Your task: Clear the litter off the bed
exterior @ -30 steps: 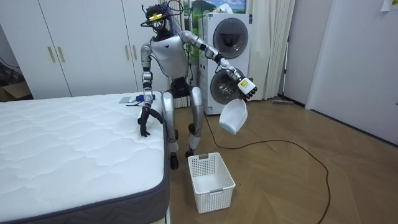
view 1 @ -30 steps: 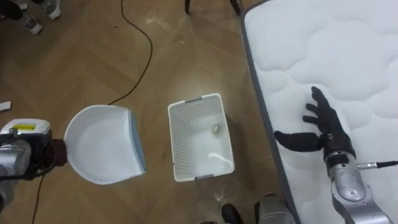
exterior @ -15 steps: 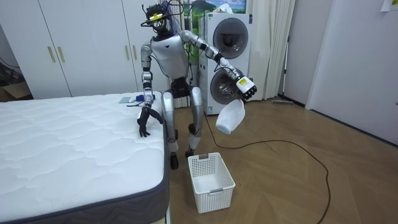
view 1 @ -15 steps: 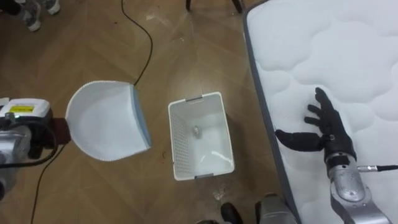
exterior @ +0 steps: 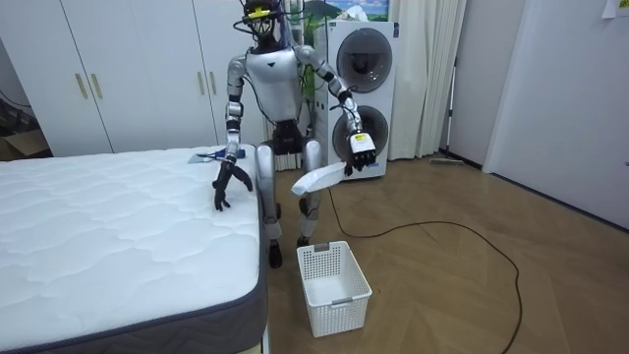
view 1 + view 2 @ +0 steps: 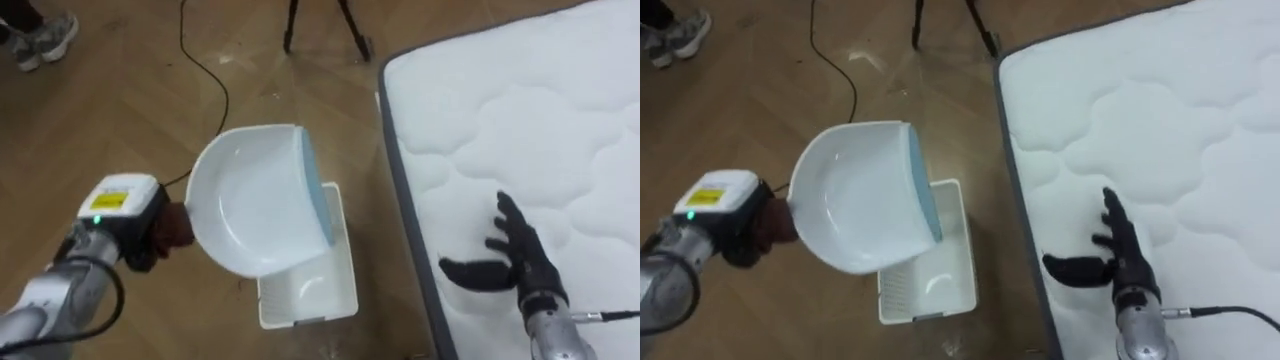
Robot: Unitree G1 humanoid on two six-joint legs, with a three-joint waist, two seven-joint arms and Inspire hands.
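Note:
My left hand is shut on the handle of a white dustpan with a blue front lip. It holds the pan level over a white plastic basket on the wooden floor beside the bed. The pan covers the basket's far half. My right hand lies open, fingers spread, on the white quilted mattress near its edge. In the room view I stand at the bed's side, with the dustpan in front of my hips and the basket on the floor before me.
A black cable runs across the floor, and dark stand legs rise near the mattress corner. A person's shoe is at the top left. Stacked washing machines and white wardrobes stand behind me.
My left arm has swung the dustpan in from the far left and lowered it, so it now hangs over the basket. The view has shifted. My right hand stays on the mattress.

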